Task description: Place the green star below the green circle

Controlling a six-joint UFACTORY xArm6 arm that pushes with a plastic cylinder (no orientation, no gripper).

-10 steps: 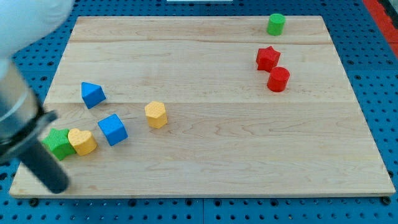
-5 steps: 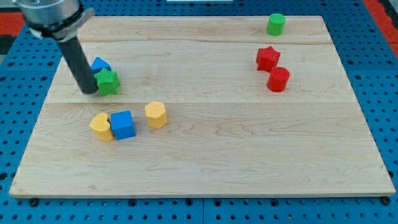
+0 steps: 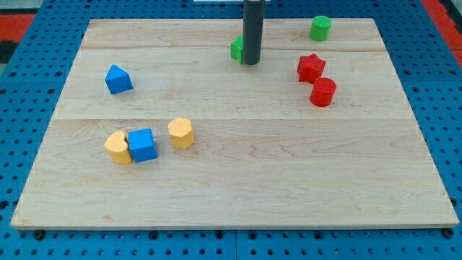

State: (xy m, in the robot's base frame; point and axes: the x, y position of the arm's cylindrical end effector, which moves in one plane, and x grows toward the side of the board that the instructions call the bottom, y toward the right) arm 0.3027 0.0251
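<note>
The green star (image 3: pixel 236 48) lies near the top middle of the wooden board, mostly hidden behind my rod. My tip (image 3: pixel 250 62) rests on the board touching the star's right side. The green circle (image 3: pixel 320 28) stands at the board's top right, well to the right of the star and slightly higher.
A red star (image 3: pixel 311 68) and a red cylinder (image 3: pixel 323 92) sit below the green circle. A blue triangular block (image 3: pixel 118 79) is at the left. A yellow heart (image 3: pixel 118 147), a blue cube (image 3: pixel 143 144) and a yellow hexagon (image 3: pixel 180 133) cluster at lower left.
The green star has gone from the left side beside the blue triangular block to the top middle, and my rod with it. The blue triangular block stands alone now.
</note>
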